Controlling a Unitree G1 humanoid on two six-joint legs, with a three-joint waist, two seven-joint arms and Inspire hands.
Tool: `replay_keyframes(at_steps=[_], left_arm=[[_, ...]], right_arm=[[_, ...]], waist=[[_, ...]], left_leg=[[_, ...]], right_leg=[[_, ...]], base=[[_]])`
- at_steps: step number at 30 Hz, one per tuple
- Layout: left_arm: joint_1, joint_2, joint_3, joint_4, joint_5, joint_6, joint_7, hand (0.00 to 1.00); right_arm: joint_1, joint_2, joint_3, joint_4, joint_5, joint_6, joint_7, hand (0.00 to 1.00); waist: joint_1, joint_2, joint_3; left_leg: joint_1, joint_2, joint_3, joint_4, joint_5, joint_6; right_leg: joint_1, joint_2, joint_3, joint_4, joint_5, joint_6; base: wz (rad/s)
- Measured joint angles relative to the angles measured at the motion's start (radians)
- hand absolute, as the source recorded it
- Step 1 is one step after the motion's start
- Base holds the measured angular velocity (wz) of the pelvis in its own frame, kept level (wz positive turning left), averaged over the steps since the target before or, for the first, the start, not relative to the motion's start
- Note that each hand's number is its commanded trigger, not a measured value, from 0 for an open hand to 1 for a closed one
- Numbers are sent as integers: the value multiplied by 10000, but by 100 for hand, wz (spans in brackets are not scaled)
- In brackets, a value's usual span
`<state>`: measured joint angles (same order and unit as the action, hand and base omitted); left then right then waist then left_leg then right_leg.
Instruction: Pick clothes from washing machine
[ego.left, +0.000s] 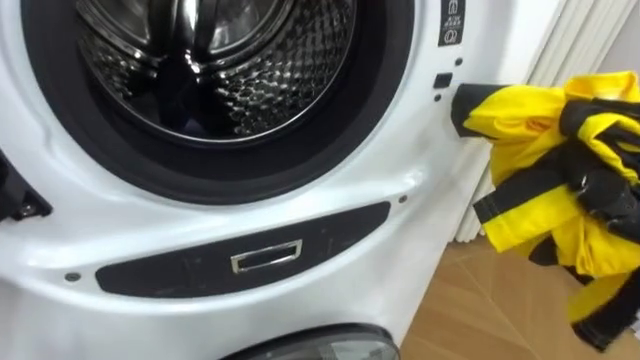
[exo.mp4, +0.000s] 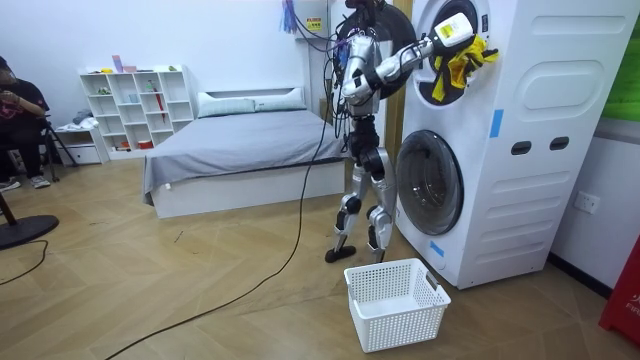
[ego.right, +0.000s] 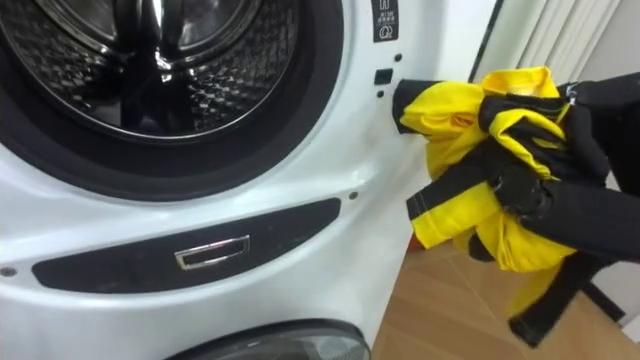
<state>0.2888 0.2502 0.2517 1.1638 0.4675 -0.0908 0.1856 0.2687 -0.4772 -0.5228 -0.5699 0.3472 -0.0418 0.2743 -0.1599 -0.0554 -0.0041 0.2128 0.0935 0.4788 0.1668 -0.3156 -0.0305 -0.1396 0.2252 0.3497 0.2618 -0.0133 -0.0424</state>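
Your right hand (ego.right: 525, 190): raised, mid-right of frame, fingers curled round yellow garment (ego.right: 450, 115). Garment just beside washing machine (ego.right: 330, 230) front's right edge. Open floor (ego.right: 450, 300) lower right.

perforated steel drum (ego.left: 215, 60): in the white upper washing machine (ego.left: 400, 270), ahead and left | yellow-and-black cloth garment (ego.right: 470, 160): just right of the drum opening, outside it, in the right hand (ego.right: 535, 190) | dark oval panel (ego.left: 245, 255): below the drum | white plastic lattice basket (exo.mp4: 395, 305): on the floor before the white lower washing machine (exo.mp4: 470, 200) | grey bed (exo.mp4: 240, 140): behind the robot
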Motion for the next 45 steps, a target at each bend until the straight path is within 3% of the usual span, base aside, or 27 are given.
replay_keyframes(at_steps=[6,9,10,15,18,19,21,24,26,27,31,36,37,41,45], left_arm=[[159,7,5,16,-10,-32,8,0],[142,12,4,5,-20,-8,14,0],[139,12,-10,-17,-18,23,14,0],[76,32,-10,-36,-43,361,25,0],[-80,56,-79,-17,-67,538,74,0],[-129,87,-292,-23,-77,637,75,0],[-215,119,-524,-28,-215,756,73,0],[-428,128,-611,-72,-281,838,79,0],[-674,151,-611,-155,-447,958,87,0],[-738,154,-611,-172,-449,1013,87,0],[-1061,349,-1316,-354,-824,1329,87,0],[-1327,424,-2015,-470,-1254,1333,98,0],[-1335,421,-2232,-467,-1412,1320,149,0],[-1465,399,-2875,-444,-2005,1206,221,0],[-1502,386,-3097,-461,-2315,1092,267,0]], right_arm=[[137,-1,0,70,-42,-10,-81,100],[751,17,6,499,-280,4,-105,100],[1019,30,10,833,-424,22,-124,100],[1581,70,535,2205,-1414,539,-333,100],[1789,120,841,3252,-1814,761,-350,100],[1776,124,1038,3611,-2034,874,-447,100],[1780,141,1442,4262,-2325,923,-653,100],[1745,300,1551,5083,-2340,964,-798,100],[1518,437,1559,6075,-2376,1105,-1087,100],[1411,445,1562,6329,-2375,1158,-1167,100],[371,451,2005,7523,-2338,1313,-1962,100],[-863,656,2798,9241,-2091,1208,-2598,100],[-1306,705,3002,9719,-2106,1147,-2805,100],[-2620,715,3549,11870,-2118,760,-3413,100],[-3259,736,3802,13034,-2080,474,-3914,100]], waist=[[4,-30,-4],[12,-71,6],[17,-114,-34],[-7,-83,-37],[-25,-88,-37],[-14,-75,-40],[-62,-55,16],[-81,37,2],[-126,100,-77],[-139,111,-72],[-305,297,-10],[-236,591,82],[-245,757,112],[-204,1275,99],[-122,1552,83]], left_leg=[[5,10,122,0,-3,-5],[-17,12,125,18,-8,-8],[-63,19,135,27,-12,-7],[-177,54,522,32,-12,-12],[-283,41,741,29,-11,-14],[-278,34,926,15,-12,-15],[-288,4,1026,17,-42,4],[-403,16,1171,23,-54,19],[-659,-4,1216,140,-60,7],[-725,-17,1218,171,-66,11],[-1416,-68,1246,446,-128,119],[-2075,-171,1270,650,-182,208],[-2366,-175,1252,773,-223,264],[-3121,-280,1198,1012,-276,382],[-3680,-412,1324,1100,-266,460]], right_leg=[[-1,34,95,-58,55,7],[-15,34,112,-96,60,13],[-23,34,158,-205,93,44],[-97,46,274,-475,428,18],[-211,110,519,-597,580,51],[-243,209,803,-595,617,80],[-280,278,971,-616,706,88],[-356,251,1034,-782,827,127],[-613,215,1052,-734,884,115],[-685,224,1070,-715,890,122],[-1285,194,1211,-668,1002,233],[-2003,179,1249,-395,1017,302],[-2230,149,1253,-399,1036,340],[-2950,88,1397,-336,1094,479],[-3632,47,1404,-20,1026,571]], base=[[-5],[0],[-6],[-22],[-25],[-42],[-38],[-16],[-10],[-7],[-8],[-9],[-6],[-5],[-6]])
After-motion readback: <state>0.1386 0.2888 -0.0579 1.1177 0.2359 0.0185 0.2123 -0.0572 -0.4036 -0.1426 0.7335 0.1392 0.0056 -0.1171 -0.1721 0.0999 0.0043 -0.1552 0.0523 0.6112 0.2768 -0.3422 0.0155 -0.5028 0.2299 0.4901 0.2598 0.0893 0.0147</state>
